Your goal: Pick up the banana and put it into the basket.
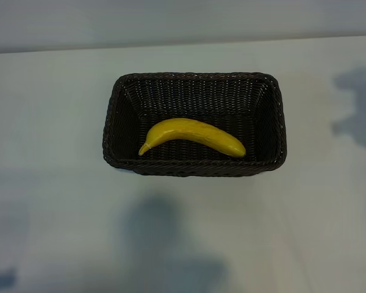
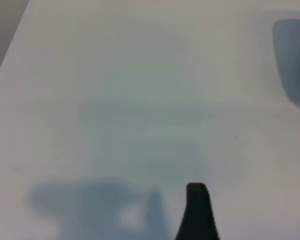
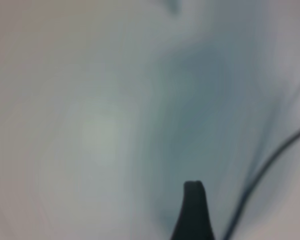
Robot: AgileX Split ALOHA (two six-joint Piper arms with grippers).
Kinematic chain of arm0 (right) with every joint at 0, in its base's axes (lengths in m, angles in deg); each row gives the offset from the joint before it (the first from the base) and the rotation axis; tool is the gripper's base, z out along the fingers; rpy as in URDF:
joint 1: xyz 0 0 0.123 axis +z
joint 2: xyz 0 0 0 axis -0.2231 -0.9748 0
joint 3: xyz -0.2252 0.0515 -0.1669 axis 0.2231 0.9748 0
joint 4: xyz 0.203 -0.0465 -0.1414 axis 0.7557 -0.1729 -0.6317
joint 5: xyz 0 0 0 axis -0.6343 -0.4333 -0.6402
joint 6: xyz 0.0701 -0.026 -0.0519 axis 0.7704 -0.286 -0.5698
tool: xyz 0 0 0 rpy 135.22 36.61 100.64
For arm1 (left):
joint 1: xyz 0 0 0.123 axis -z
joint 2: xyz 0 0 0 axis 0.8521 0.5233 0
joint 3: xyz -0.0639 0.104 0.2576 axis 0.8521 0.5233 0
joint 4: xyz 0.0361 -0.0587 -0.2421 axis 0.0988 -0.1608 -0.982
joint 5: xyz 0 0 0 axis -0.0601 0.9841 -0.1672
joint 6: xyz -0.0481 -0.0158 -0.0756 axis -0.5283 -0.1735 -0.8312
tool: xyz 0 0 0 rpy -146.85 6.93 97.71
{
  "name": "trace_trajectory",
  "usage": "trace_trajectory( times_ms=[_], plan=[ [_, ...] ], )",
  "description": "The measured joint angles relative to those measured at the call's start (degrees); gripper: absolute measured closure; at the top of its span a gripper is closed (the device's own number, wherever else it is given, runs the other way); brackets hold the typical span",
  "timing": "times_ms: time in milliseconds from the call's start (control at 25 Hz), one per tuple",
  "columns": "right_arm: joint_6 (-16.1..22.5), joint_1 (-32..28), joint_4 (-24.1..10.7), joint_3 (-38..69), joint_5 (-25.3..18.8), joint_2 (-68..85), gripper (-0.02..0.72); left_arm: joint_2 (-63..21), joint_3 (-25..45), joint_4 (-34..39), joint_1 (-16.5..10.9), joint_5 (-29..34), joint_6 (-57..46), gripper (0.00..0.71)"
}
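The yellow banana (image 1: 192, 136) lies flat on the floor of the dark-brown wicker basket (image 1: 195, 168) in the middle of the white table, its narrow stem end toward the left arm's side. Neither arm appears in the exterior view. My left gripper (image 2: 151, 210) hangs above bare table away from the basket; only one dark fingertip (image 2: 197, 192) shows, with nothing beside it. My right gripper (image 3: 151, 210) is likewise over bare table, with one dark fingertip (image 3: 194, 190) in sight and nothing held. Both stand open.
The white table (image 1: 55, 122) runs wide around the basket. Soft arm shadows fall on it at the near centre (image 1: 165, 244) and far right (image 1: 360, 110). A thin dark cable (image 3: 270, 160) crosses the right wrist view. The table's edge (image 2: 10, 45) shows in the left wrist view.
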Motion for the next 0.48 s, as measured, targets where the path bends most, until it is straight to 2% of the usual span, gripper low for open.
trace_trajectory(
  times_ms=[120,240,480],
  plan=[
    [0.0,0.09,1.78,7.38,0.0,6.59,0.133,0.0,0.0,0.0,0.0,0.0,0.05,0.14],
    [0.0,0.09,2.16,16.62,0.07,13.7,0.133,0.0,0.0,0.0,0.0,0.0,0.05,0.14],
    [0.92,0.09,2.28,31.86,3.67,28.51,0.133,0.0,0.0,0.0,0.0,0.0,0.13,0.14]
  ],
)
